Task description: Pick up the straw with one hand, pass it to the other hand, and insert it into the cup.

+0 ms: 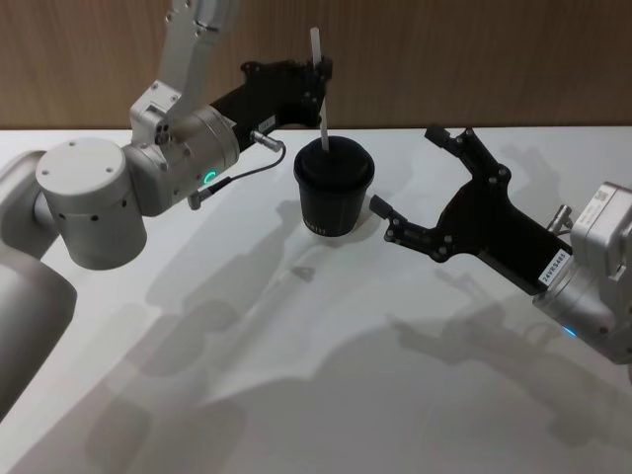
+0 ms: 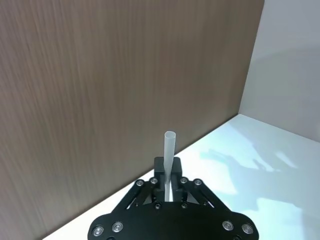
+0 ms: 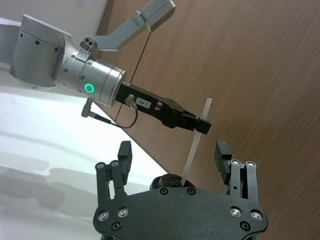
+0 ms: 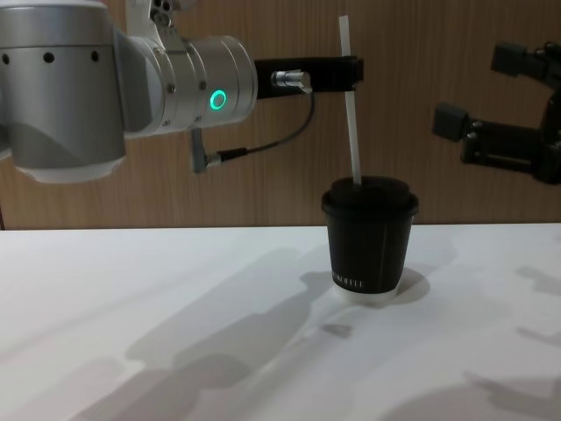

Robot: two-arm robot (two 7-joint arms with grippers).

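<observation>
The black lidded cup [image 1: 334, 193] stands mid-table, seen side-on in the chest view [image 4: 368, 241]. The white straw [image 1: 319, 89] stands nearly upright over it, and its lower end meets the top of the lid. My left gripper [image 1: 318, 79], on the silver wrist with the green ring, is shut on the straw's upper part [image 4: 351, 114]. The left wrist view shows the straw [image 2: 169, 155] pinched between the fingers. My right gripper [image 1: 407, 170] hangs open just right of the cup and holds nothing. From the right wrist, the straw [image 3: 197, 145] and cup lid [image 3: 167, 181] lie beyond its spread fingers.
The white table [image 1: 296, 375] stretches bare toward its near edge. A wood-panelled wall [image 1: 474, 59] runs along the back, close behind the cup and both grippers. A dark cable [image 4: 263, 145] loops under the left wrist.
</observation>
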